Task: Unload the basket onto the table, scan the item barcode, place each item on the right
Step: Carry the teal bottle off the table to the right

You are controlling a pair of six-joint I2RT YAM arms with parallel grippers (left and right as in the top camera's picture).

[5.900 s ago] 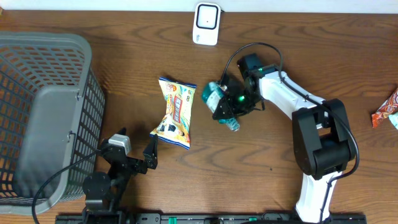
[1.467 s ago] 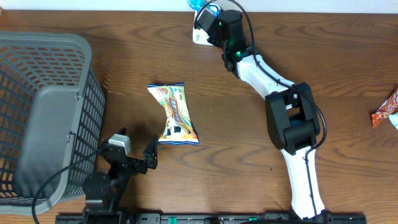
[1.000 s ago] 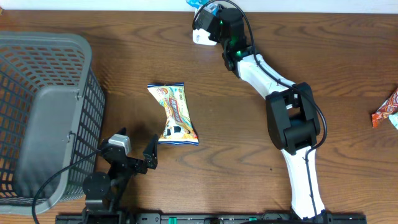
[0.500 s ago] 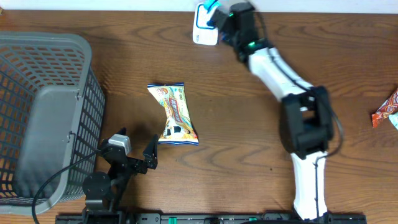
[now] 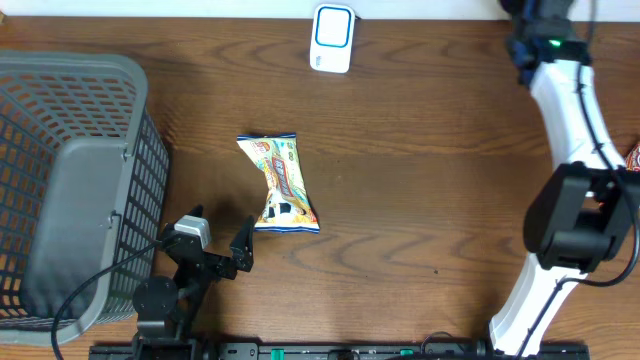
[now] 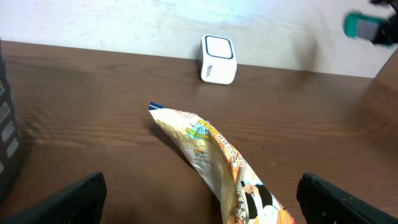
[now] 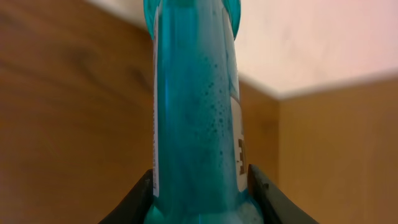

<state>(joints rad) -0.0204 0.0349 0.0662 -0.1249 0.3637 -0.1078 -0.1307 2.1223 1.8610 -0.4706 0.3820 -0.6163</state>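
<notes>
Right now my right claw (image 7: pixel 198 190) pinches a teal liquid bottle (image 7: pixel 196 106) round its lower body, in the upper right corner of the overhead view, well apart from the barcode scanner (image 5: pixel 332 38) at top centre. Smooth clear plastic, bubbly liquid inside: probably stiff, slippery, with some sloshing weight. A body grip seems fine, but fingers should stay off the white label strip on its side. My left claw (image 5: pixel 218 235) is spread wide at lower left, holding nothing, near a snack bag (image 5: pixel 281 184). Grey basket (image 5: pixel 140 150) far left. Nothing blocks the way from bottle to scanner.
</notes>
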